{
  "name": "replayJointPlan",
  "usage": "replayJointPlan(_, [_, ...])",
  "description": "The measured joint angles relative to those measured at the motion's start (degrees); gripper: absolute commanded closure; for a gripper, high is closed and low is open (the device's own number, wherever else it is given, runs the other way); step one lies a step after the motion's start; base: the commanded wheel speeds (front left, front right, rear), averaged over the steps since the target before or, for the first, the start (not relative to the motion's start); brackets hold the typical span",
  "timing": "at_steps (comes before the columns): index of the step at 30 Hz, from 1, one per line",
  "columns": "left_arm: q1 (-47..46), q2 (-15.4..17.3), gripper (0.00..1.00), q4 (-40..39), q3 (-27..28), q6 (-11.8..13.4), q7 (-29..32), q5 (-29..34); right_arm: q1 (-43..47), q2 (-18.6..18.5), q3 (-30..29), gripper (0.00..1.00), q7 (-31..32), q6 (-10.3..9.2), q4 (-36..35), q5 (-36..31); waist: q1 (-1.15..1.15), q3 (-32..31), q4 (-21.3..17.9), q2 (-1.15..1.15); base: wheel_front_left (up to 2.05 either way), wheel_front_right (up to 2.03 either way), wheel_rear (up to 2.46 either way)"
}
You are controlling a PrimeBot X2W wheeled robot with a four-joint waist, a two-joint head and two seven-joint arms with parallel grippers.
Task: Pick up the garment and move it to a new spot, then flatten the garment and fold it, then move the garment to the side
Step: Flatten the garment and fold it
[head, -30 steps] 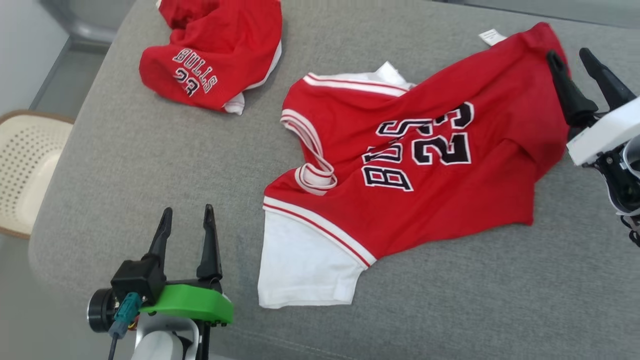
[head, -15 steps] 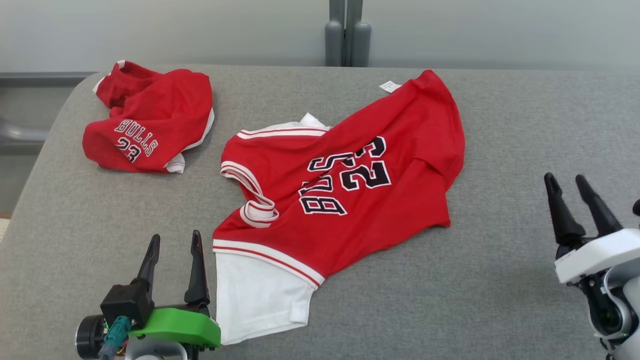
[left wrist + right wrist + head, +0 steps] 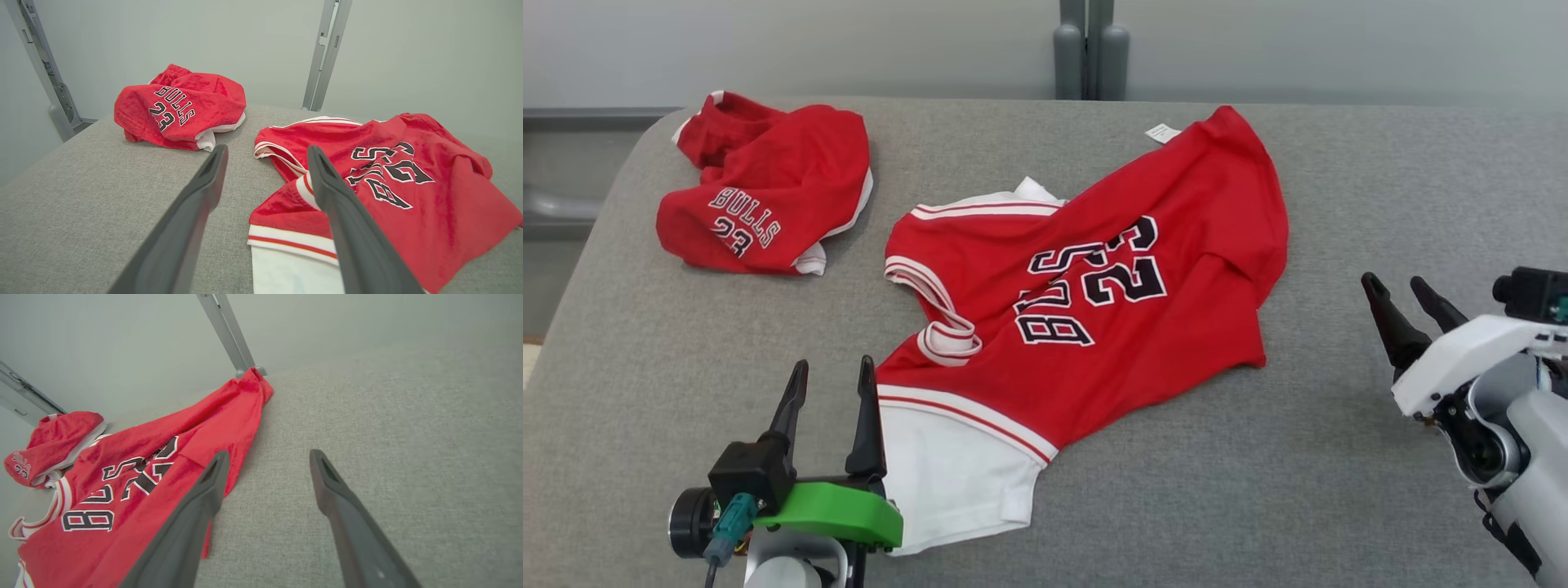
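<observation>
The garment [image 3: 1192, 212] is a red "BULLS 23" jersey with white sleeves. It lies spread but wrinkled on the grey padded surface [image 3: 1258, 490], with one white sleeve [image 3: 956, 474] nearest me. My left gripper [image 3: 833, 367] stands open just left of that sleeve, holding nothing. In the left wrist view the left gripper [image 3: 267, 150] points at the jersey's collar side [image 3: 429, 204]. My right gripper [image 3: 1392, 283] is open and empty, to the right of the jersey's hem and apart from it. In the right wrist view the right gripper [image 3: 269, 454] hangs over bare fabric beside the garment [image 3: 212, 416].
A second red "BULLS 23" piece [image 3: 768, 188] lies crumpled at the surface's far left corner; the wrist views show it too [image 3: 192, 102] [image 3: 53, 433]. A grey post [image 3: 1086, 49] stands behind the far edge. The surface's rounded left edge drops off at the left.
The head camera has swung, shifting the whole picture. My open right gripper, which was at the jersey's far corner, now stands off the cloth to its right. The jersey lies as before.
</observation>
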Motion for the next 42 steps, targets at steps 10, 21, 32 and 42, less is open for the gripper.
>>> replayJointPlan(10, [-1.8, -0.7, 0.0, 0.5, -0.4, 0.0, 0.0, -0.1, -10.6, 1.1, 6.3, 0.0, 11.4, 0.0, 12.5, 7.1, 0.0, 4.0, 5.8, 0.0, 0.0, 0.0, 0.0])
replayJointPlan(21, [-2.4, -1.4, 0.0, 0.6, -0.2, 0.0, 0.0, 0.0, -16.8, 1.3, 8.2, 0.6, 12.7, 0.07, 22.0, 11.4, 0.0, 8.0, 10.5, 0.0, 0.0, 0.0, 0.0])
replayJointPlan(32, [-1.7, -1.3, 0.0, 1.8, 0.7, -0.5, 0.0, 0.4, -16.2, 0.5, 12.1, 1.0, 6.8, 0.0, 19.1, 13.2, 0.0, 5.1, 10.2, 0.0, 0.0, 0.0, 0.0])
replayJointPlan(42, [-0.5, -1.4, 0.0, 2.4, 0.0, -1.0, 0.0, -0.1, -23.0, -0.7, 19.4, 1.0, 4.8, 0.0, 14.9, 7.1, 0.0, 2.5, 11.1, 0.0, 0.0, 0.0, 0.0])
